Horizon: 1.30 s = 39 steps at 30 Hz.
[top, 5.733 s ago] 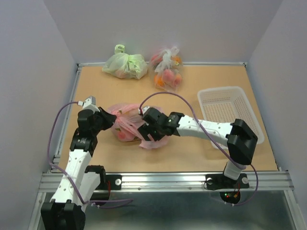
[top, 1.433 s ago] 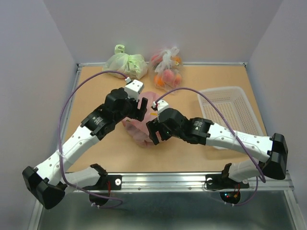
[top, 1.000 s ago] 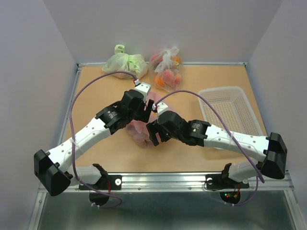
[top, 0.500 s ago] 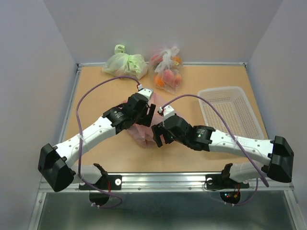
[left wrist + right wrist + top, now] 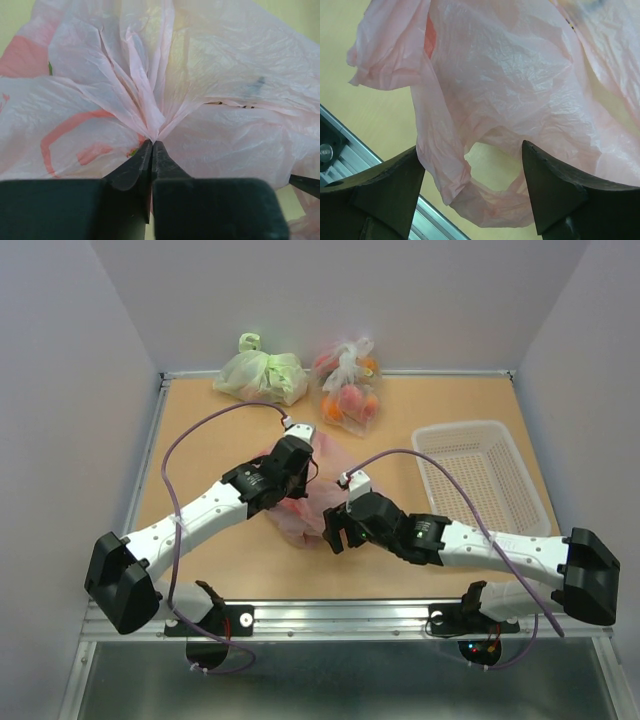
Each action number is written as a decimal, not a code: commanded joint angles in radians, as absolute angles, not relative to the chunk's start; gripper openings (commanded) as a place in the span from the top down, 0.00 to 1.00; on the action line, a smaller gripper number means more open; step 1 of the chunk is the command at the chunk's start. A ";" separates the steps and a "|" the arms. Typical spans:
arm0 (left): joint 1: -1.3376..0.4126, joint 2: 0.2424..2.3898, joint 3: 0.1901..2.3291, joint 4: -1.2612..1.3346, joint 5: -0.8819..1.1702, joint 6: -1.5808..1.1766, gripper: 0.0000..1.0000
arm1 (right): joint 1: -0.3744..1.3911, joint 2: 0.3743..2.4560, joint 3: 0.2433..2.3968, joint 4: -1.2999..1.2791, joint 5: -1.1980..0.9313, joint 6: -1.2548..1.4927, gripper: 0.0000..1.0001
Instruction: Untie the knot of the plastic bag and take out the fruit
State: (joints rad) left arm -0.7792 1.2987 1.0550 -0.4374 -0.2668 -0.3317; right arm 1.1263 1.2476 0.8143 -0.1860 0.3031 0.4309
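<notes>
left wrist: left gripper (image 5: 151, 145) clenched, pinching a gathered fold of the bag (image 5: 210, 75). right wrist: right gripper (image 5: 471, 147) released, jaws wide either side of a hanging bag loop. top external: bag mid-table (image 5: 200, 440), between both grippers.

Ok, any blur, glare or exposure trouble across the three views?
Top external: even soft light, sharp, barely any shadow. Left wrist: the thin translucent pink plastic bag fills the frame, pale and washed out; the left gripper pinching it is dark. Right wrist: the open right gripper shows as near-black silhouettes; mild sheen on the bag.
</notes>
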 commanded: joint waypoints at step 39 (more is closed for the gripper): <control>-0.578 1.212 1.388 -0.384 -0.028 -0.276 1.00 | 1.062 1.505 1.143 -0.031 0.344 0.241 0.38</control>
State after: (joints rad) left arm -0.5808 1.2644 1.3376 -0.4065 -0.0360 -0.2687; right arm 1.0958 1.5013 1.1934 -0.1894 0.2600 0.2588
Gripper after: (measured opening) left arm 0.019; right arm 0.659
